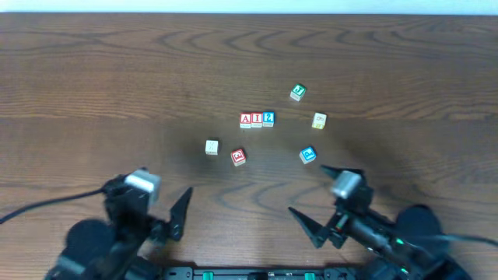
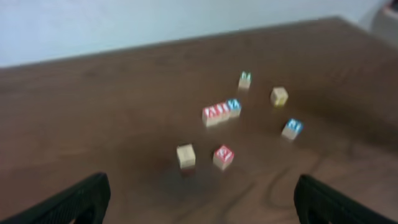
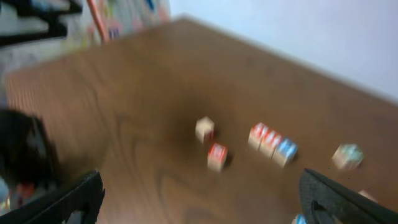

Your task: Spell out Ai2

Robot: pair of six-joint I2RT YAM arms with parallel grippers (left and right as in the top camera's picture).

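Three small cubes stand touching in a row at mid-table: the red A (image 1: 246,119), the red I (image 1: 257,119) and the blue 2 (image 1: 268,118), reading Ai2 from left to right. The left wrist view shows the same row (image 2: 221,112) blurred and far ahead. My left gripper (image 2: 202,202) is open near the table's front left, its jaws wide apart with nothing between them. Over the front right, my right gripper (image 1: 307,189) is also open and empty. Both grippers are well short of the row.
Loose cubes lie around the row: a green-printed one (image 1: 297,92) behind it, a yellow one (image 1: 319,120) to its right, a blue-printed one (image 1: 308,155) close to my right gripper, a red-printed one (image 1: 238,156) and a plain pale one (image 1: 212,147) in front.
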